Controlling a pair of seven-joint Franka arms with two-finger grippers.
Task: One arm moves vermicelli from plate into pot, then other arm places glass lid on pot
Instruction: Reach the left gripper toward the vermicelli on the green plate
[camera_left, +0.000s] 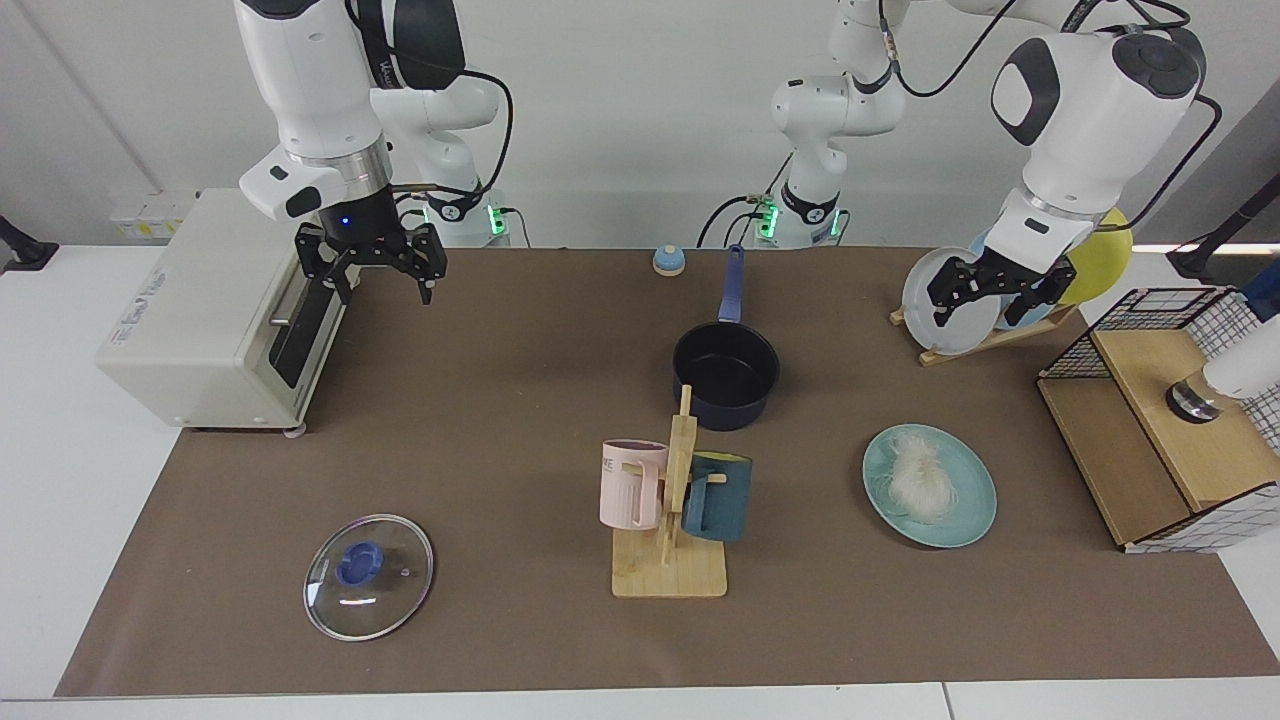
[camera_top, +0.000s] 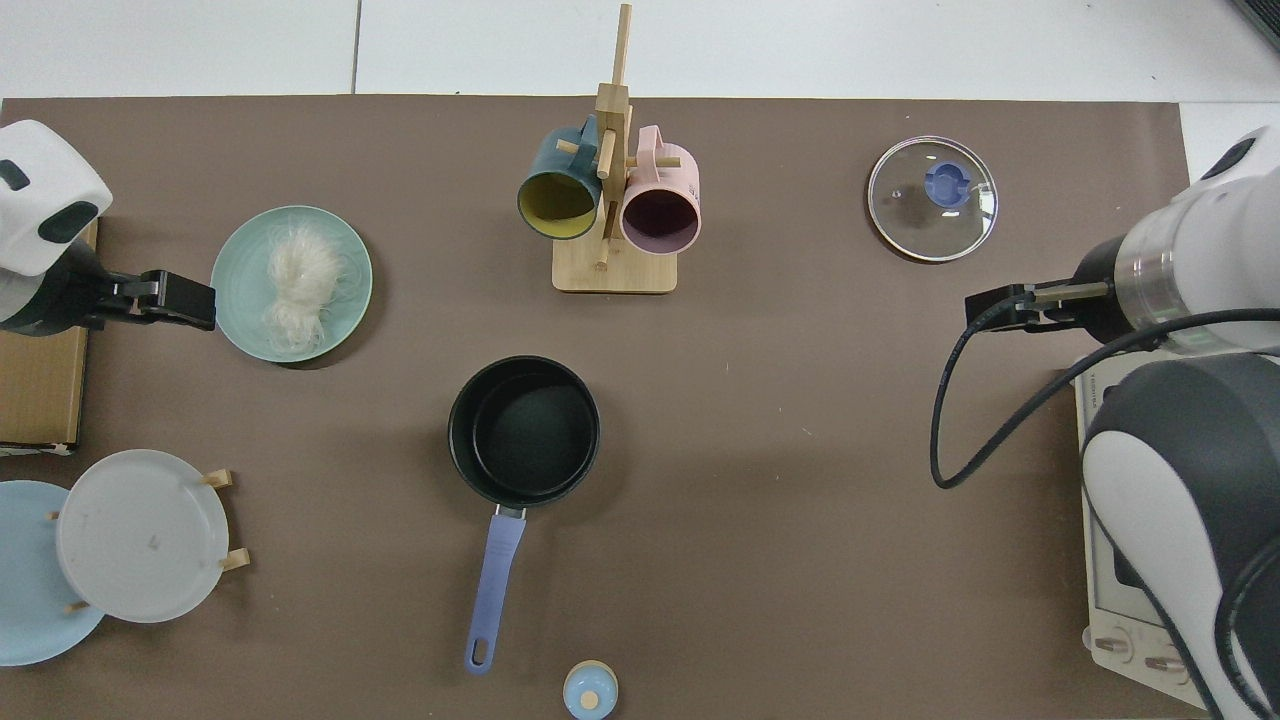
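The vermicelli (camera_left: 922, 472) (camera_top: 298, 285) lies in a white tangle on the light teal plate (camera_left: 975, 520) (camera_top: 235, 300). The navy pot (camera_left: 725, 412) (camera_top: 523, 430) stands empty mid-table, its blue handle pointing toward the arm bases. Flat on the mat near the front edge, on the right arm's side, lies the glass lid (camera_left: 368, 575) (camera_top: 932, 185), blue knob up. My left gripper (camera_left: 978, 300) (camera_top: 175, 297) hangs open above the table beside the plate, holding nothing. My right gripper (camera_left: 385, 290) (camera_top: 1005, 308) hangs open in front of the toaster oven, well back from the lid.
A wooden mug rack (camera_left: 670, 520) with a pink and a teal mug stands between pot and front edge. A toaster oven (camera_left: 210, 310), a plate rack (camera_left: 960, 300), a wire-and-wood box (camera_left: 1170, 420) and a small blue-topped object (camera_left: 668, 261) line the table's sides and back.
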